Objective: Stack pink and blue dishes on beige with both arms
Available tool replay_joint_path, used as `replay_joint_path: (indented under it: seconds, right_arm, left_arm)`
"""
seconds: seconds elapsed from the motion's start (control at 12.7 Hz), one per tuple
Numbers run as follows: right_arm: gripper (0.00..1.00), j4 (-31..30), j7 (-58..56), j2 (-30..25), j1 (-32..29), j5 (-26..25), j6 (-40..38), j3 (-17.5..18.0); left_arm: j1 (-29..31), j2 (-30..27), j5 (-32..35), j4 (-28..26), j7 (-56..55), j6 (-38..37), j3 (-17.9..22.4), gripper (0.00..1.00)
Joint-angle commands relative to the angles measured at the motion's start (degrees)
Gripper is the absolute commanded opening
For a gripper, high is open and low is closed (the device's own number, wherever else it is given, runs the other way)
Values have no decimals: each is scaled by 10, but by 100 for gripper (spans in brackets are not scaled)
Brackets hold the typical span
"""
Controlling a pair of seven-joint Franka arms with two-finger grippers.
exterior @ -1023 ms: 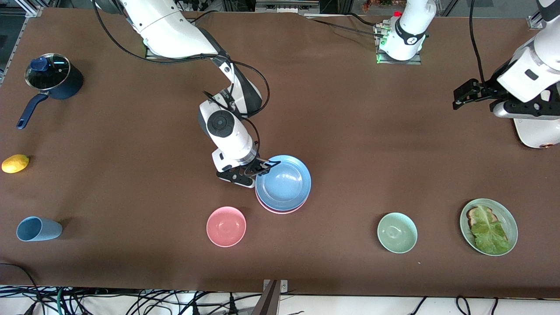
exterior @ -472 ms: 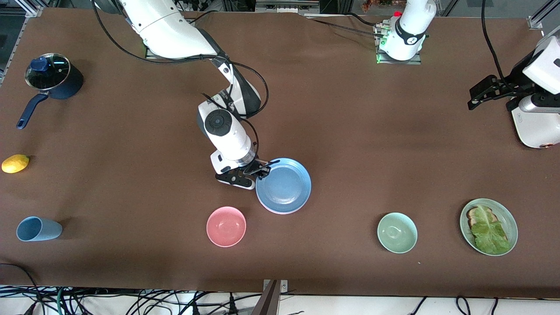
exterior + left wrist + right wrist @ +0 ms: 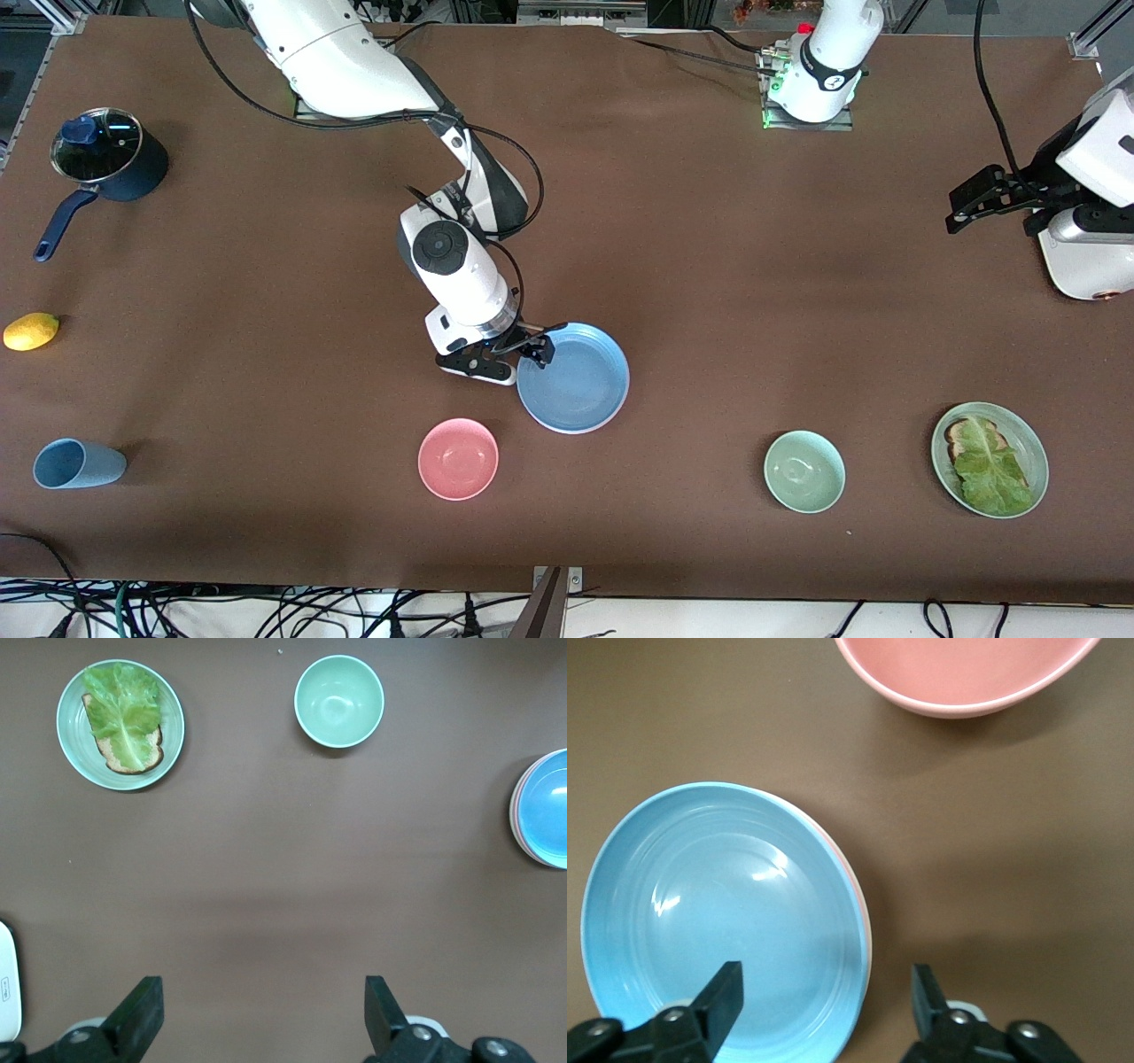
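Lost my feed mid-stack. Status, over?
Right gripper open at blue plate's rim. Blue tops the stack. Left gripper open, waiting aside. Nothing obstructing.

- The blue plate (image 3: 574,379) covers the stack: of the pink plate (image 3: 862,904) only a thin rim edge shows under it, and whether a beige plate lies below cannot be told.
- The right wrist view's edge cuts off the pink bowl (image 3: 966,673).
- The left wrist view's edge cuts off the blue plate's stack.
- The left arm (image 3: 1085,221) runs off the front view's edge.
- Under the lettuce (image 3: 992,470), the toast (image 3: 957,431) is mostly hidden.
- The pot's (image 3: 111,164) contents cannot be made out.
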Motion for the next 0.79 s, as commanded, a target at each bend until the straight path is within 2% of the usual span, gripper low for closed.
replay_joint_path:
  seconds: [0.0, 0.39, 0.55, 0.71]
  right_arm:
    - [100, 6, -42, -34, -11, -5, -67, -13]
    - [100, 5, -92, -110, -59, -2, -189, -27]
    - [100, 5, -120, -151, -82, 2, -268, -44]
    - [100, 5, -203, -200, -88, 2, -355, -81]
  left_arm:
    - [13, 17, 3, 34, 12, -10, -1, 100]
    - [8, 17, 3, 34, 12, -10, -5, 100]
    - [7, 19, 3, 33, 12, -10, -7, 100]
    - [6, 21, 3, 35, 11, -5, -6, 100]
